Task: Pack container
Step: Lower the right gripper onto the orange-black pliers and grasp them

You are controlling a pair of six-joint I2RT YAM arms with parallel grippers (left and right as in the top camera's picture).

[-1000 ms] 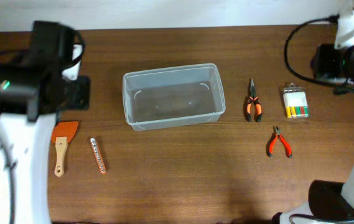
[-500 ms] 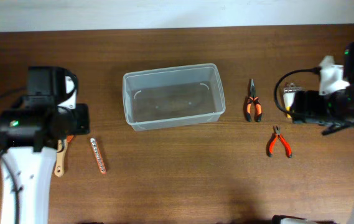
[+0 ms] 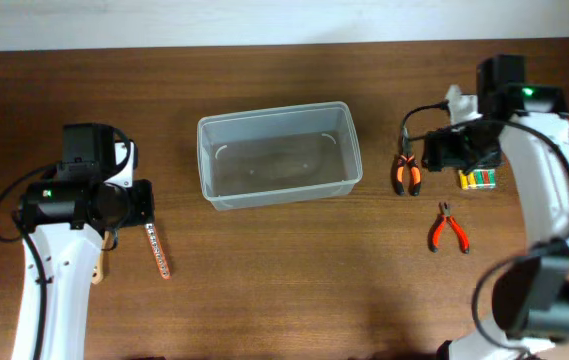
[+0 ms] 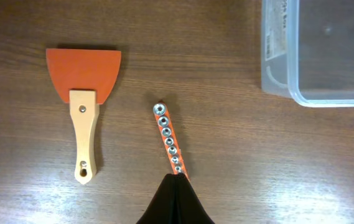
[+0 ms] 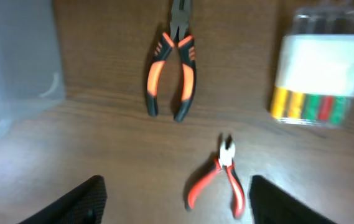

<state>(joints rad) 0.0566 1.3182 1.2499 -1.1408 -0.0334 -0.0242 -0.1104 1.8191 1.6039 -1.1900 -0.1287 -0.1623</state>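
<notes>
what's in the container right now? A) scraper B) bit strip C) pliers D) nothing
D: the container is bare inside; the pliers, cutters, scraper and bit strip all lie outside it.

The brown wooden bench (image 3: 284, 290) has six things lying on it; a big clear plastic tub with rounded corners (image 3: 277, 196) sits near the middle, toward the back edge; off to its left lie an orange scraper with a pale wooden handle (image 4: 83, 99) and, just beside it, a thin orange strip with a row of little metal sockets (image 4: 169, 142); right of the tub lie black-and-orange long-nose pliers (image 5: 178, 40); small red cutters (image 3: 446, 218) lie nearer the front; a clear box of coloured bits (image 5: 316, 74) lies just past the pliers.
</notes>
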